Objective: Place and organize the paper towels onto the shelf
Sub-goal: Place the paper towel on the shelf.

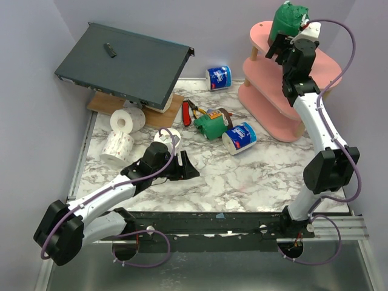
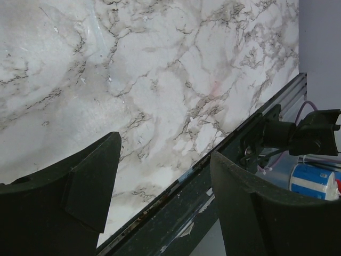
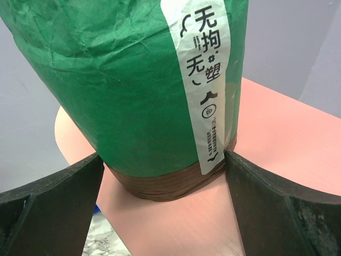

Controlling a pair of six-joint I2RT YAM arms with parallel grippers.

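Note:
A green-wrapped paper towel roll [image 1: 290, 21] [image 3: 128, 80] with a brown band stands upright on the top board of the pink shelf [image 1: 330, 66] [image 3: 277, 133]. My right gripper [image 1: 280, 45] [image 3: 164, 170] is open around its base, one finger on each side. On the marble lie two blue-and-white rolls [image 1: 219, 77] [image 1: 240, 137], a second green roll [image 1: 211, 126] and three bare white rolls [image 1: 128, 120] [image 1: 117, 145] [image 1: 167, 136]. My left gripper [image 1: 188, 167] [image 2: 165, 176] hangs open and empty low over the table near its front edge.
A dark grey flat metal box [image 1: 124, 63] leans at the back left on a wooden board. Red-handled pliers [image 1: 187, 113] lie beside the second green roll. The black front rail [image 2: 224, 176] runs right under the left fingers.

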